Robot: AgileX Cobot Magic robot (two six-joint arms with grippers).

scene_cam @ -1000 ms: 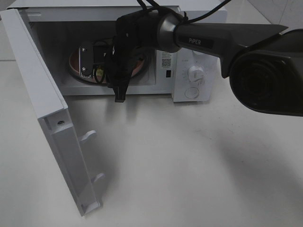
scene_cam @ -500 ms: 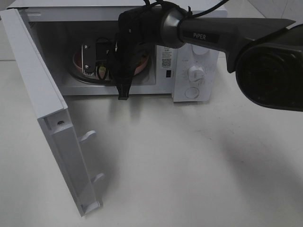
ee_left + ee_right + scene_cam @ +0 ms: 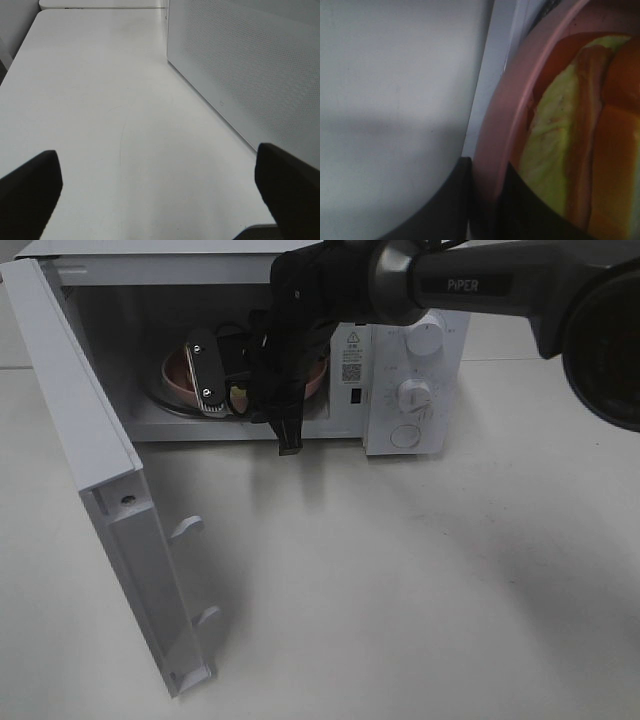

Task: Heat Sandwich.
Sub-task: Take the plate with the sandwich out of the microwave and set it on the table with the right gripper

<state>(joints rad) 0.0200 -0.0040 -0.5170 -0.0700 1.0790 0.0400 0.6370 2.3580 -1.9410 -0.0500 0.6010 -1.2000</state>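
Observation:
The sandwich (image 3: pixel 555 150), with pale yellow-green and reddish layers, lies on the round pink plate (image 3: pixel 502 120) inside the open microwave (image 3: pixel 410 350). My right gripper (image 3: pixel 487 175) reaches into the cavity, and its two dark fingers sit tight on either side of the plate's rim. In the exterior high view the right gripper (image 3: pixel 222 390) covers most of the plate (image 3: pixel 180 375) and hides nearly all of the sandwich. My left gripper (image 3: pixel 160 195) stands open over bare table beside the microwave's perforated side wall (image 3: pixel 250 65), holding nothing.
The microwave door (image 3: pixel 90 440) is swung wide open to the left, standing over the table's left side. Two white knobs (image 3: pixel 413 395) sit on the control panel at the right. The white table (image 3: pixel 400 590) stretches in front.
My right arm has shifted to the right, and the pink plate has shifted right with it inside the cavity. The right fingers have closed in on the rim. The left gripper is unchanged.

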